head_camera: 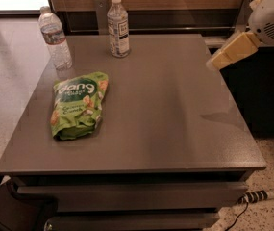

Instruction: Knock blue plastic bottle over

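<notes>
Blue plastic bottle (118,27) stands upright at the far edge of the grey table (175,124), left of centre, white cap up, large white label facing the camera. Ribbed clear bottle (55,38) stands near the far left corner, well apart from it. Green snack bag (79,105) lies flat on the left half, nearer the camera.

Gripper (214,61) hangs over the table's right edge, above the surface, well apart from the target, its tan tip pointing down and left. It is open.

Handling, as judged: tall, narrow, small base, so it should tip easily. Thin plastic, light if part empty (fill level not readable here). Smooth wall and smooth tabletop suggest a low push would merely slide it. No grasp needed; best contact is high, at the shoulder or just under the cap, a sideways sweep from the right. A glancing touch may slip off the round side. Once down it will likely roll.
</notes>
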`<state>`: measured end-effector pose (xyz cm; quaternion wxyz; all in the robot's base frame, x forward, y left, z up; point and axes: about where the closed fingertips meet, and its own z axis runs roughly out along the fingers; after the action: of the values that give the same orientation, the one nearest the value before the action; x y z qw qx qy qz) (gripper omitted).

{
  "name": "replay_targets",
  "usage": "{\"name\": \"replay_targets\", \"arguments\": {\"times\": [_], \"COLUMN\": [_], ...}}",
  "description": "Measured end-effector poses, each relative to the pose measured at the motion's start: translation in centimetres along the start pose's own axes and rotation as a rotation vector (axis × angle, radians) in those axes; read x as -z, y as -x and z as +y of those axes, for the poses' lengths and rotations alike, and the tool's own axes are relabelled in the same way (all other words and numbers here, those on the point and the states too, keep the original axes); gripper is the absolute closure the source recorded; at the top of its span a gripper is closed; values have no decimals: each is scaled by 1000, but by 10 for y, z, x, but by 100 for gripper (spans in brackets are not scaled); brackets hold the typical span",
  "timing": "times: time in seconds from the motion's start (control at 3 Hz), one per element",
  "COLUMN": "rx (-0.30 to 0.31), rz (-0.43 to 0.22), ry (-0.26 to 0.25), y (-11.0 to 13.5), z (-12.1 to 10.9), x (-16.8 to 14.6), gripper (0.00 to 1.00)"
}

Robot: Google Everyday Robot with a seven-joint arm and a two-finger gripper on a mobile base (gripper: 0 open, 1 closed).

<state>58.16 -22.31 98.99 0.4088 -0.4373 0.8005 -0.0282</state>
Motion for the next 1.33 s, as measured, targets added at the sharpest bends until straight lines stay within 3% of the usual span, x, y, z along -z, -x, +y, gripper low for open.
{"name": "replay_targets", "arguments": {"times": [0.33,0.67,1.0,1.33], "rx": [-65,-121,-143,-143], "rz": [-258,-572,-713,-711], "ry": [-14,-36,-20,-20], "y": [34,81,105,105], "z": [-21,-41,-42,-42], "x": [-36,-66,-82,-82], "gripper": [0,0,0,0]}}
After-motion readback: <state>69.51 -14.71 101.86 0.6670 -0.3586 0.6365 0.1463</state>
